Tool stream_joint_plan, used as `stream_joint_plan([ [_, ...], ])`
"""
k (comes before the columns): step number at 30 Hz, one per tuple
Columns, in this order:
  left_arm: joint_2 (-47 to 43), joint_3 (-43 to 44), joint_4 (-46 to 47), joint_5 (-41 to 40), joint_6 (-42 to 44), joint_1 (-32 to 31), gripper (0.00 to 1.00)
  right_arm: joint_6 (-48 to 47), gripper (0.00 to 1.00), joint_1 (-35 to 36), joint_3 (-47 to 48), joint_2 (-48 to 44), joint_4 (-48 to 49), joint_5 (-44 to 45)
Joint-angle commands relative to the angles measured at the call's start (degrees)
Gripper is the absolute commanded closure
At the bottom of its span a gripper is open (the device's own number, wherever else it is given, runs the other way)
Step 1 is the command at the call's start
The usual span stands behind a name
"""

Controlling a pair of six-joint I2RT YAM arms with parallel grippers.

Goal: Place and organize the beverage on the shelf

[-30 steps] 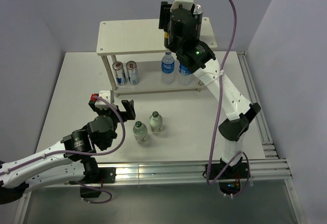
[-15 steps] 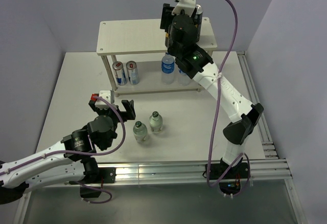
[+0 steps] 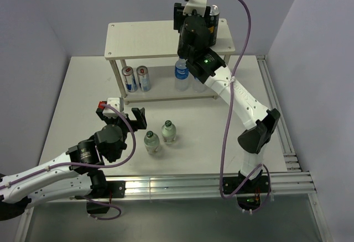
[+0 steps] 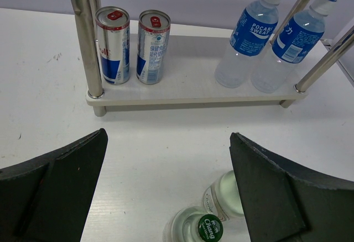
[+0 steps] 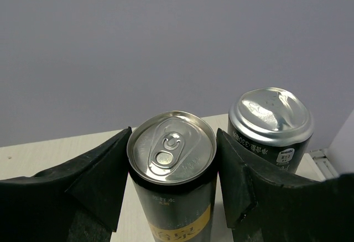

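The shelf stands at the back of the table. My right gripper hovers over the right end of its top board, shut on a black can with a yellow label. Its fingers press both sides of that can. A second black can stands just to the right on the top board, also seen from above as the black can. Whether the held can rests on the board is hidden. My left gripper is open, high over the table beside two green-capped glass bottles.
On the lower board stand two Red Bull cans at the left and two blue-labelled Pocari Sweat bottles at the right. Metal shelf legs rise at the corners. A rail runs along the table's right edge.
My right gripper has shifted slightly over the shelf top with the black can in it. The left arm has not moved.
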Motion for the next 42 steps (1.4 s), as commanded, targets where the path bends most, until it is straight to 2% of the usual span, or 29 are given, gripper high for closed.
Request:
stream_joint_plan([
  [1,0.1,0.2,1.6,-0.6,0.5,0.2,0.01,-2.4,1.00,-1.0,-3.3,0.7,-1.0,3.5],
  [7,0.0,0.3,1.3,-0.5,0.4,0.2,0.01,1.0,1.00,-1.2,-8.0,-1.3,-1.0,1.6],
  [10,0.0,0.4,1.2,-0.4,0.3,0.2,0.01,1.9,0.83,-1.3,-9.1,-1.7,-2.0,0.4],
  [11,0.1,0.4,1.1,-0.5,0.3,0.3,0.01,2.2,0.68,-1.2,-9.4,-1.9,-1.9,-0.1],
  [12,0.1,0.4,1.1,-0.6,0.2,0.2,0.01,2.6,0.61,-1.2,-9.8,-2.0,-2.3,-0.1],
  [13,0.1,0.5,0.9,-0.5,0.2,0.2,0.01,2.6,0.48,-1.2,-10.1,-2.2,-2.2,0.1],
  [16,0.0,0.4,1.1,-0.7,0.2,0.2,0.01,2.9,0.34,-1.0,-11.3,-2.5,-2.1,-0.5],
  [17,0.0,0.4,1.1,-0.7,0.2,0.2,0.01,3.0,0.23,-1.0,-11.6,-2.9,-1.9,-0.6],
  [19,0.1,0.5,1.0,-0.7,0.3,0.2,0.01,3.1,0.16,-1.0,-12.6,-3.3,-1.5,-1.0],
  [28,0.3,0.5,1.1,-0.7,0.3,0.2,0.01,3.8,0.00,-0.8,-16.4,-5.8,-0.4,-0.7],
  [42,0.2,0.9,0.7,-0.9,0.2,0.2,0.01,6.4,0.00,1.8,-26.5,-13.6,1.4,1.4],
])
